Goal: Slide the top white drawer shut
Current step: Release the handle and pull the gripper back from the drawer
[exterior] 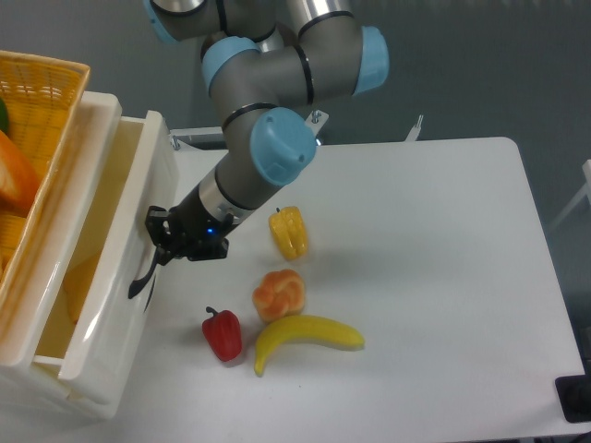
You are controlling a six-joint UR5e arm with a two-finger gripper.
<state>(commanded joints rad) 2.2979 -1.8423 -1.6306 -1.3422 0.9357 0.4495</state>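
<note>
The top white drawer (129, 277) juts from the cabinet at the left, open only by a narrow gap that shows its pale inside. Its black curved handle (145, 270) hangs on the panelled front. My gripper (159, 233) presses against the drawer front right at the handle's upper end. The fingers look close together, but whether they clamp the handle is hidden by the dark gripper body.
A yellow wicker basket (37, 111) with food sits on top of the cabinet. On the table lie a yellow pepper (288, 233), an orange pastry (279, 293), a red pepper (223, 333) and a banana (307, 338), all right of the drawer front.
</note>
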